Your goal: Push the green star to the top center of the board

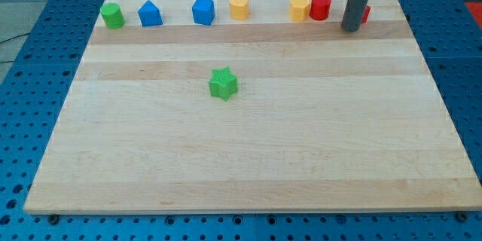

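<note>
Green star alone near mid-board — my tip parked far off at the top right.

Nearest to me, the wooden board (pixel 248 166) is bare wood; further up sits the green star (pixel 223 83), a little left of centre and above the middle, touching nothing. Beyond it, a row of blocks lines the top edge: a green cylinder (pixel 113 15) at the far left, then a blue house-shaped block (pixel 150 13), a blue block (pixel 203 10) at about 11 o'clock from the star, a yellow heart (pixel 239 7) near its 12, a yellow block (pixel 300 8) and a red cylinder (pixel 321 7) touching each other, and another red block (pixel 365 14) mostly hidden behind my rod. My tip (pixel 352 28) rests at the star's 2 o'clock, well apart from it — it is a plain rod, no pincer to open or close.
</note>
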Available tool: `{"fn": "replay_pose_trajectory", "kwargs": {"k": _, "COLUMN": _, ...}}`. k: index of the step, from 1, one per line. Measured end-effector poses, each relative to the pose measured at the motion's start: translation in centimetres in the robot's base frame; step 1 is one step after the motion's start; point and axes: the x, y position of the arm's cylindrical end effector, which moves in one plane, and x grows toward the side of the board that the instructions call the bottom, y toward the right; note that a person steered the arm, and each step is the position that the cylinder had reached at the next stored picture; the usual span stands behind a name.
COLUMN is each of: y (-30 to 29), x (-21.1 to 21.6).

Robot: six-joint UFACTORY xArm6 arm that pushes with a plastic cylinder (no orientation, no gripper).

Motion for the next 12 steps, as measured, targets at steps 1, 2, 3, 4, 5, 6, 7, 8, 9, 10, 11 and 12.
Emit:
{"fn": "replay_pose_trajectory", "kwargs": {"k": 1, "y": 1.6, "x": 0.0}}
{"fn": "replay_pose_trajectory", "kwargs": {"k": 2, "y": 1.7, "x": -0.6}}
{"fn": "replay_pose_trajectory", "kwargs": {"k": 3, "y": 1.7, "x": -1.3}}
{"fn": "replay_pose_trajectory", "kwargs": {"k": 4, "y": -0.1, "x": 1.8}}
{"fn": "replay_pose_trajectory", "kwargs": {"k": 5, "y": -6.1, "x": 10.5}}
{"fn": "replay_pose_trajectory", "kwargs": {"k": 6, "y": -13.6, "x": 16.1}}
{"fn": "replay_pose_trajectory", "kwargs": {"k": 7, "y": -18.6, "x": 17.1}}
{"fn": "replay_pose_trajectory", "kwargs": {"k": 8, "y": -24.1, "x": 16.3}}
{"fn": "replay_pose_trajectory", "kwargs": {"k": 9, "y": -26.1, "x": 12.4}}
{"fn": "replay_pose_trajectory", "kwargs": {"k": 10, "y": -27.4, "x": 10.0}}
{"fn": "replay_pose_trajectory", "kwargs": {"k": 11, "y": -32.0, "x": 9.4}}
{"fn": "replay_pose_trajectory", "kwargs": {"k": 12, "y": -30.9, "x": 7.4}}
